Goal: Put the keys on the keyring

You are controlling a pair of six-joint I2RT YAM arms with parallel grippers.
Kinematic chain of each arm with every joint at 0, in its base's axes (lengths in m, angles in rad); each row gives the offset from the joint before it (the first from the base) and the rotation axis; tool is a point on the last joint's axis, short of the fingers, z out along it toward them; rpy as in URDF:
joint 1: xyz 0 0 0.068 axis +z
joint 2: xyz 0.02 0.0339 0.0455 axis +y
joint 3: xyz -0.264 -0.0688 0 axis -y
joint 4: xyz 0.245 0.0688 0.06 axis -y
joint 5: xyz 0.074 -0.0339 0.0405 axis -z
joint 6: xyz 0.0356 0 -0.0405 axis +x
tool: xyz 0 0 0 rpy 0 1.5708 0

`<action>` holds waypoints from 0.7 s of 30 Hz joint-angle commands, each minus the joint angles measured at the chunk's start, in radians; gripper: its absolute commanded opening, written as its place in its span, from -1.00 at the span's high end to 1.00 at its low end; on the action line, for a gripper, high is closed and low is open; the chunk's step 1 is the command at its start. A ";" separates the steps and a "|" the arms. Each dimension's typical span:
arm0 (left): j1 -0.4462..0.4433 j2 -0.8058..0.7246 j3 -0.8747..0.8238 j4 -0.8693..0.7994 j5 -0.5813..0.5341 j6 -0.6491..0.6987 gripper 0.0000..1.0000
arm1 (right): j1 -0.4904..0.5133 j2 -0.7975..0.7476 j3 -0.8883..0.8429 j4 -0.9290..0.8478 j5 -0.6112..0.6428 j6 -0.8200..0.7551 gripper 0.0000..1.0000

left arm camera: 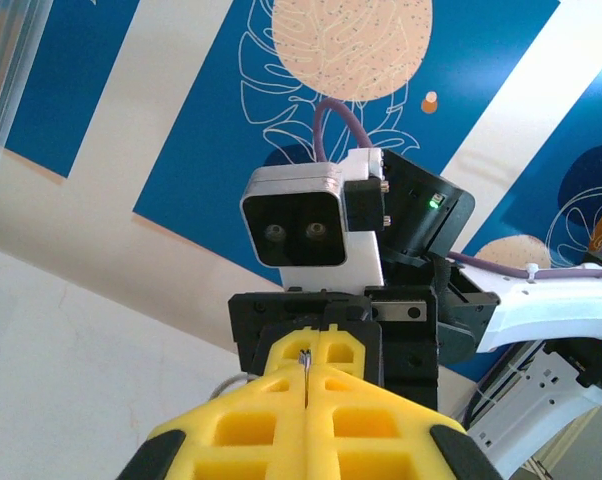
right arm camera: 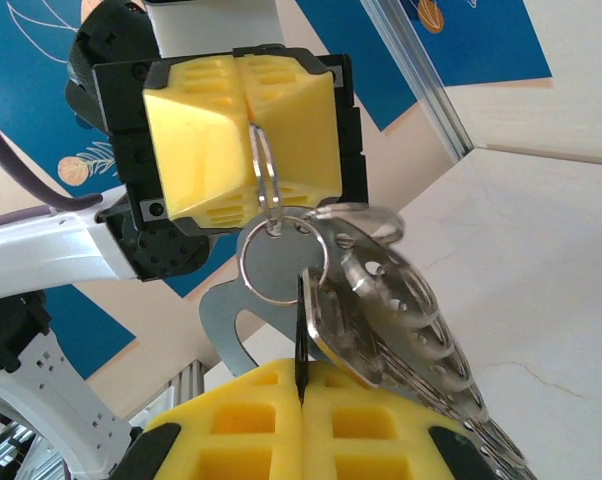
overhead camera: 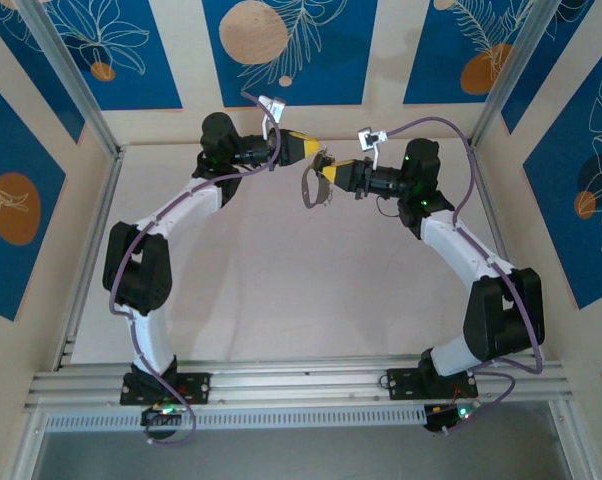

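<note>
In the right wrist view my left gripper is shut on the keyring, a thin oval wire loop. A round split ring hangs from that loop and carries several silvery keys and a flat grey tag. My right gripper is shut on a thin dark key, seen edge-on, whose tip reaches the split ring. From above, the left gripper and right gripper meet tip to tip over the far table, the bunch dangling below. The left wrist view has my left gripper pinching a metal sliver.
The right arm's wrist camera faces the left gripper closely. A pale table lies under both arms, with an aluminium rail at the near edge and patterned blue walls around.
</note>
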 commanded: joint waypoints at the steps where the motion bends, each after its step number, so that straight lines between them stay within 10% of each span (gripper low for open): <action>1: 0.003 -0.021 0.017 0.040 -0.003 0.028 1.00 | -0.012 -0.042 -0.019 -0.035 0.008 -0.024 1.00; 21: 0.004 -0.063 -0.012 -0.049 0.002 0.115 1.00 | -0.048 -0.029 0.136 -0.271 0.012 -0.144 1.00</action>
